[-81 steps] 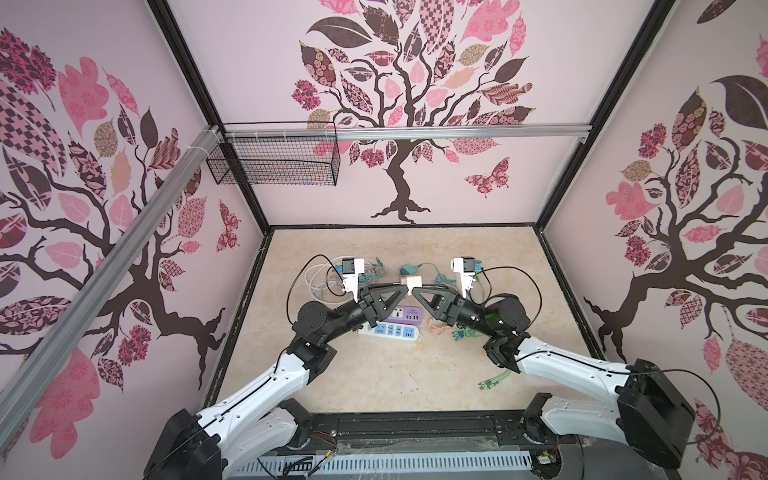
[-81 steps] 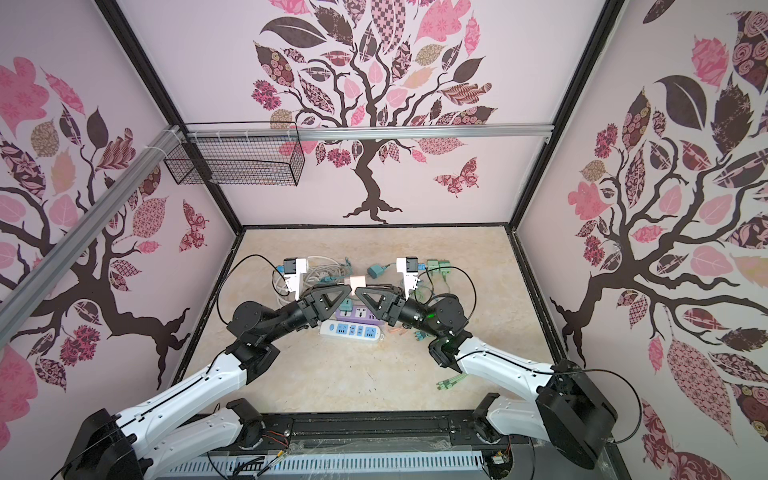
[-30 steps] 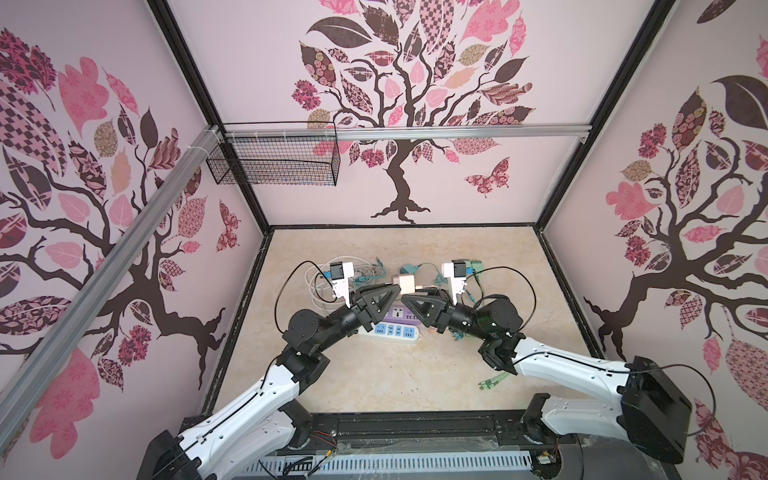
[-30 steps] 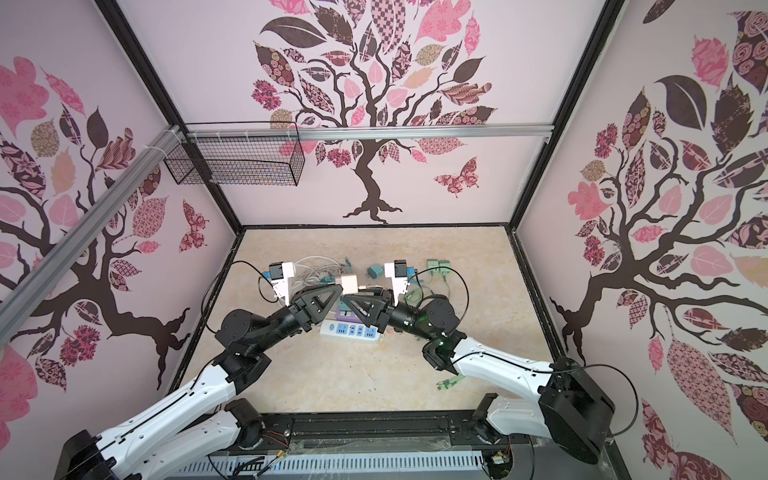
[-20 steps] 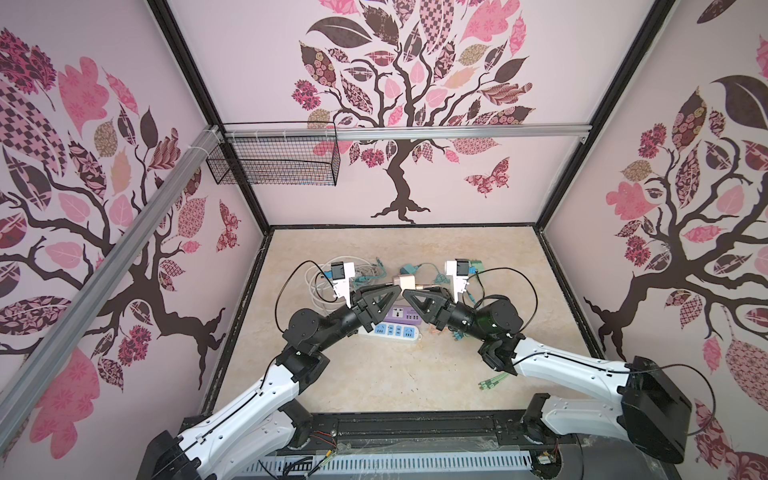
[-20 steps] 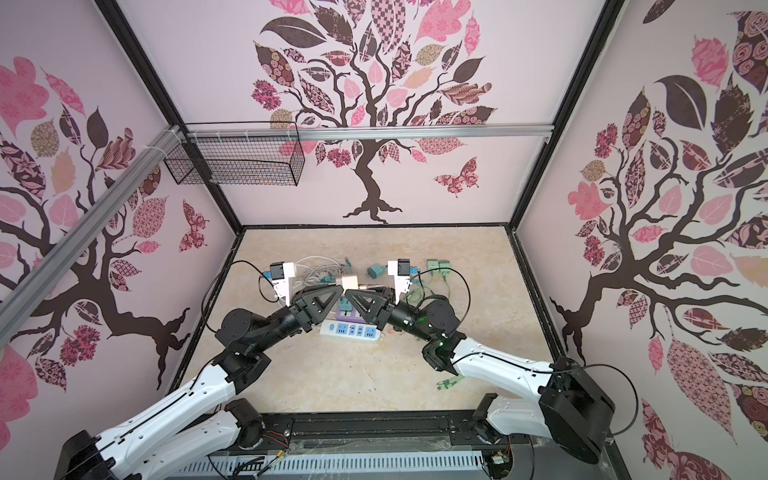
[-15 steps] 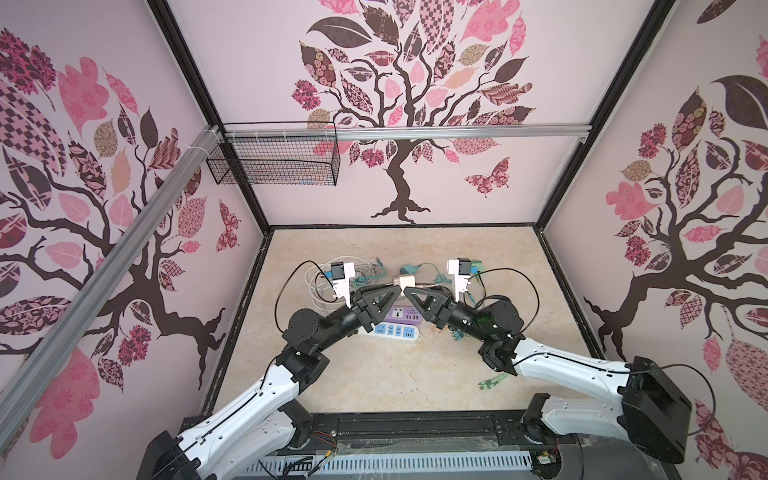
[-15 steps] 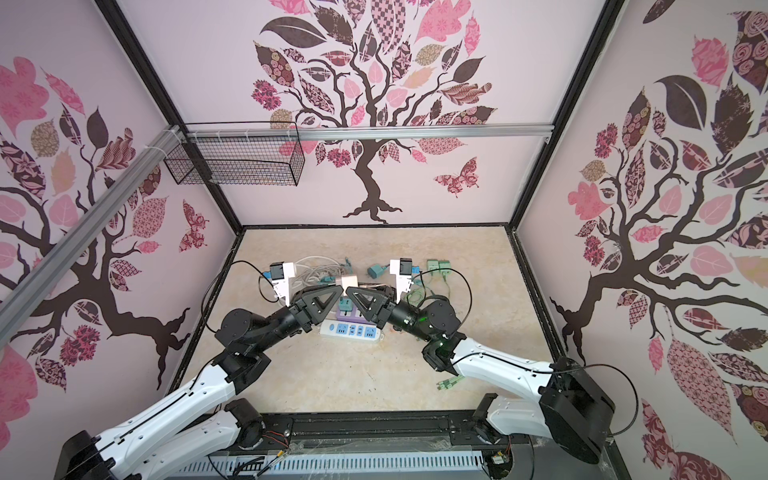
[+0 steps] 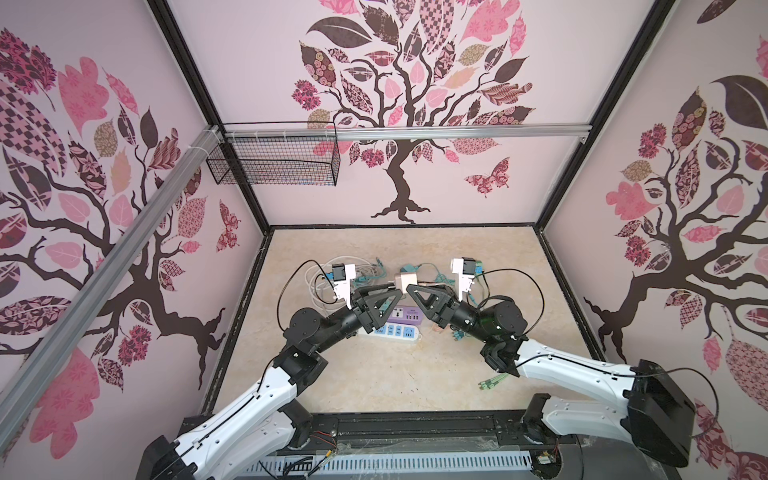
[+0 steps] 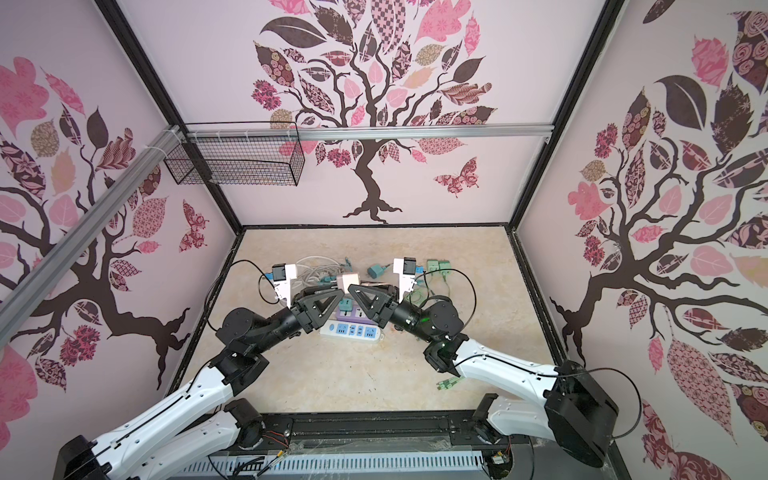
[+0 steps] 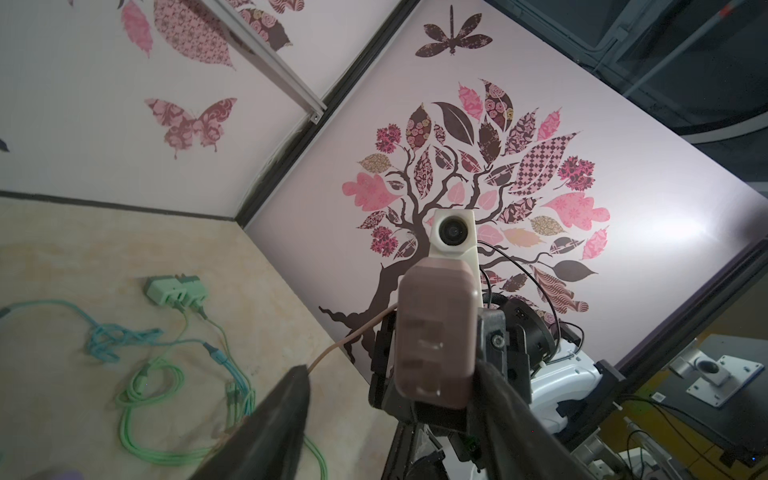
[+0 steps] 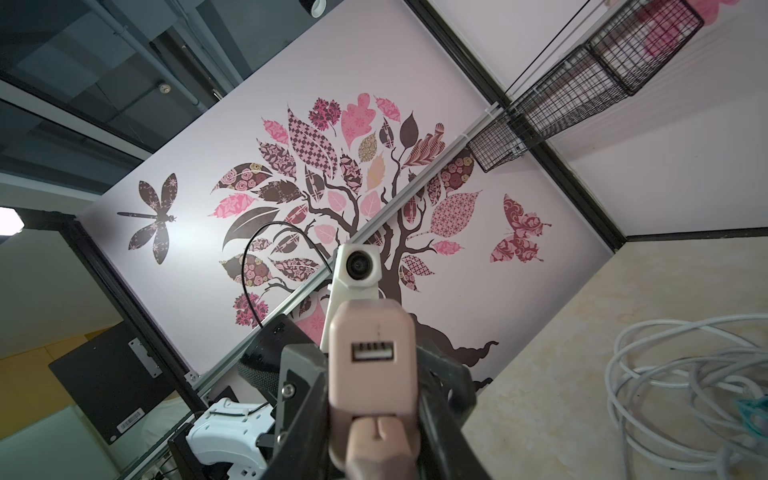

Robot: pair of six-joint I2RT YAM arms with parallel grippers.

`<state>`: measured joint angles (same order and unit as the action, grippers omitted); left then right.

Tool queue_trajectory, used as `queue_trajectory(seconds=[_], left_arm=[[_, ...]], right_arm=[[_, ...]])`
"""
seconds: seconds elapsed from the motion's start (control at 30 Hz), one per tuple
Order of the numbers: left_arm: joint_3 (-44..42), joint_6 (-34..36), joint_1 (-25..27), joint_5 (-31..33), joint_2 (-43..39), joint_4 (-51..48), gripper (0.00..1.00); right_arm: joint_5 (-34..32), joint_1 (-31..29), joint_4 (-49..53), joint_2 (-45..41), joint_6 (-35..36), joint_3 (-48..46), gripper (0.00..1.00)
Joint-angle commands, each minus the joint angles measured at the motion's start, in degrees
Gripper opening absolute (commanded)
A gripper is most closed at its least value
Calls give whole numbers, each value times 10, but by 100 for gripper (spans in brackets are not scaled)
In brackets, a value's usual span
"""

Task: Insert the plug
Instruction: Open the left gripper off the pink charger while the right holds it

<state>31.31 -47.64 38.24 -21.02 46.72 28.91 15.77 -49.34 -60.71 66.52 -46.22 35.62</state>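
A pink charger [image 9: 404, 282] [image 10: 347, 282] hangs in mid-air above the power strips, between both arms. My right gripper [image 12: 374, 419] is shut on it, one finger on each side. Its upper USB port faces the right wrist camera empty, and a pink USB plug [image 12: 376, 436] sits in the port below, its thin cable [image 11: 349, 338] trailing off. My left gripper [image 11: 395, 415] is open. One of its fingers [image 11: 511, 415] lies next to the charger [image 11: 434, 332] and the other stands well apart. Below lie a purple power strip [image 9: 405, 313] and a white one with blue sockets [image 9: 395, 332].
A white cable coil [image 9: 320, 276] lies at the back left. A teal adapter [image 10: 376, 271], green connectors [image 10: 438, 266] and green and blue cables [image 11: 166, 365] lie at the back right. A small green connector bundle [image 9: 492, 380] lies front right. A wire basket [image 9: 274, 160] hangs on the wall.
My left gripper has opened and let go of the pink charger. The right gripper has closed a little more on it. Both arms have hardly moved.
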Motion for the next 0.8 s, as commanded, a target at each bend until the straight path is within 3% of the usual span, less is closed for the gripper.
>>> queue_trajectory(seconds=[0.0,0.2,0.4,0.57,0.77], left_arm=[[20,49,-3,35,-43,-103,77],[58,125,-11,105,-115,-321,81],[64,144,-45,159,-126,-487,77],[24,112,-89,160,-111,-499,76],[6,103,-94,177,-36,-477,75]], right_arm=[[-18,-1,59,-50,50,18,18],[-16,16,318,-104,178,71,16],[22,74,573,-103,325,147,16],[-18,78,721,-48,432,213,15],[-86,77,769,11,533,233,15]])
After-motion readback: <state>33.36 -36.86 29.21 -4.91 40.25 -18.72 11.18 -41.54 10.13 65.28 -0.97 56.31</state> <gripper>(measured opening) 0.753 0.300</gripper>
